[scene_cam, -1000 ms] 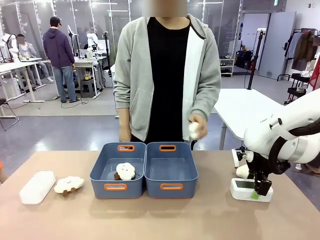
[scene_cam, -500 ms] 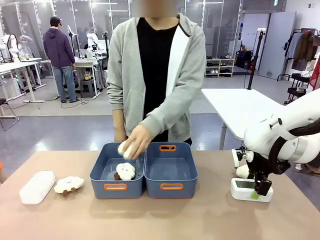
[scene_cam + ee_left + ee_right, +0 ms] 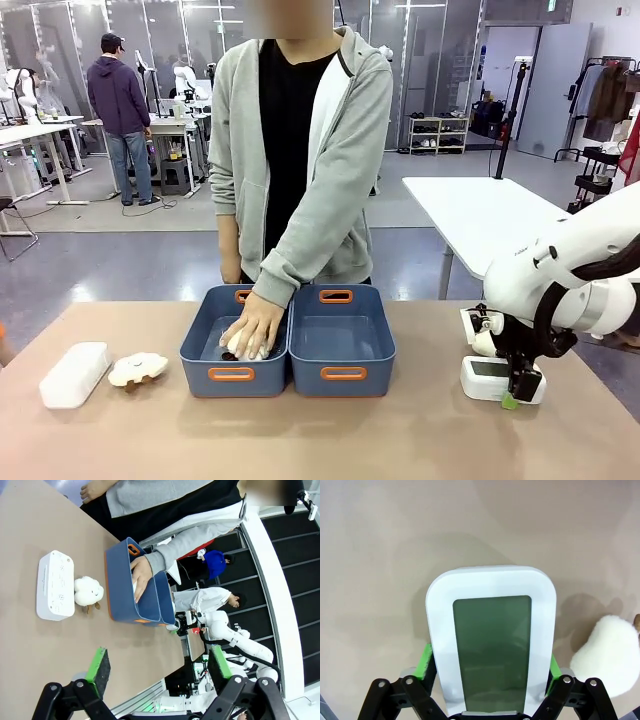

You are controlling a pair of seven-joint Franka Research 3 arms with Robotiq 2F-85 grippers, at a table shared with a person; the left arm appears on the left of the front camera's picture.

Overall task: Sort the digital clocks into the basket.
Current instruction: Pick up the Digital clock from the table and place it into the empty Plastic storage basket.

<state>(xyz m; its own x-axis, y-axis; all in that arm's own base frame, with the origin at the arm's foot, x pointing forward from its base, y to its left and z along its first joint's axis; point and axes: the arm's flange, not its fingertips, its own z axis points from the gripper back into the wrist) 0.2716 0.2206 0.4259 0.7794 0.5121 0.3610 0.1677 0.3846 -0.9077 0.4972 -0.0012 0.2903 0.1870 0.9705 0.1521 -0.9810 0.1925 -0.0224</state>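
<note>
**A:** Where's the digital clock [image 3: 492, 645]?

**B:** Flat on the table [image 3: 380, 555] at your right, screen up. The right gripper [image 3: 490, 666] is clamped across its sides. Lift straight up so you clear the plush toy [image 3: 607, 655] beside it.

**A:** Then?

**B:** Carry it over the empty basket [image 3: 343, 372]. The person's hand [image 3: 255, 325] is in the neighbouring bin [image 3: 205, 350]. Your left gripper [image 3: 159, 664] hangs open.
</note>
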